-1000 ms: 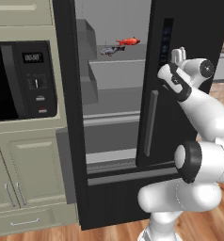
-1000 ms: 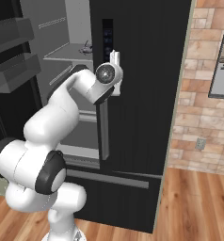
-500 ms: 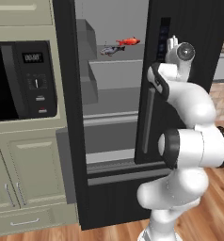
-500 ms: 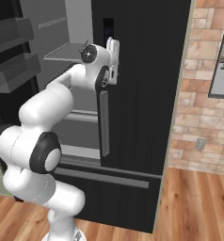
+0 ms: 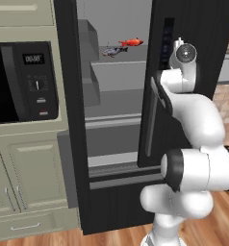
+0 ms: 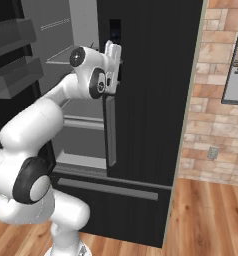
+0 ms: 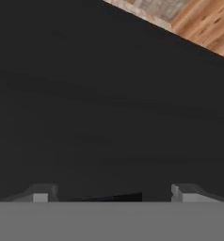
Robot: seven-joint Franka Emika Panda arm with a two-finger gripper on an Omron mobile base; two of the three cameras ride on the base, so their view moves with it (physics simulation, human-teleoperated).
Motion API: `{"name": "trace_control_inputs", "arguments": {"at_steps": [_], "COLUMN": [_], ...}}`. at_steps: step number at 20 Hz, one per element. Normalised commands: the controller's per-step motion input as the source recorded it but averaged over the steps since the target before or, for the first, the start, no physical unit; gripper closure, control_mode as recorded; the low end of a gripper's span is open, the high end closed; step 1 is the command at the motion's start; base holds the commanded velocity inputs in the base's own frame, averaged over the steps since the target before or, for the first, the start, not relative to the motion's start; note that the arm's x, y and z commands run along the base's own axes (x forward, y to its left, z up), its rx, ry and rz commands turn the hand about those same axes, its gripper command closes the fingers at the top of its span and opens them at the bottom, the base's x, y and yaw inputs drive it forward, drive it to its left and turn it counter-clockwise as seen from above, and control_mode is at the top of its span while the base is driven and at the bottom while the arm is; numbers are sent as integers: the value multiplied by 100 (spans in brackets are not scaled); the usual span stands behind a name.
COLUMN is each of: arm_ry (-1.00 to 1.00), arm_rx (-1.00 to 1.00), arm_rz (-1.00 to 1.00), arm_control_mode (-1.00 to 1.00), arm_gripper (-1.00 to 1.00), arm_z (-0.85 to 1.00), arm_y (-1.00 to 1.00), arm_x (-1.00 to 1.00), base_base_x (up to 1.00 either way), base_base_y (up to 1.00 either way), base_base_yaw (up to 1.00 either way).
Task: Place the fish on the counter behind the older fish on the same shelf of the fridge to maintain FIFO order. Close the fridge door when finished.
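Fish (image 5: 132, 42) on fridge (image 6: 156, 100) top shelf (image 5: 117, 60), just behind older fish (image 5: 114, 51); gripper (image 7: 114, 193) fingers wide, apparently against fridge door (image 5: 193, 29).

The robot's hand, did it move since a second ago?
Yes. The gripper has swung up and toward the fridge, from out in front of the fridge door to right against its black front, above the grey handle.

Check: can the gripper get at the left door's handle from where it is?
Probably not right now. The gripper sits open against the right door by its handle. The left door stands swung open on the far side.
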Motion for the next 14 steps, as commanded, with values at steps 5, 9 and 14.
{"name": "trace_control_inputs", "arguments": {"at_steps": [5, 9, 14], "arm_ry": [-4, 8, -10], "arm_rx": [-3, -14, -29], "arm_rz": [0, 0, 4], "arm_control_mode": [-100, -100, -100], "arm_gripper": [-100, -100, -100], "arm_z": [-3, 17, 81], "arm_y": [0, 3, 17], "arm_x": [-51, -49, -100], "base_base_x": [0, 0, 0], "base_base_y": [0, 0, 0], "base_base_yaw": [0, 0, 0]}}
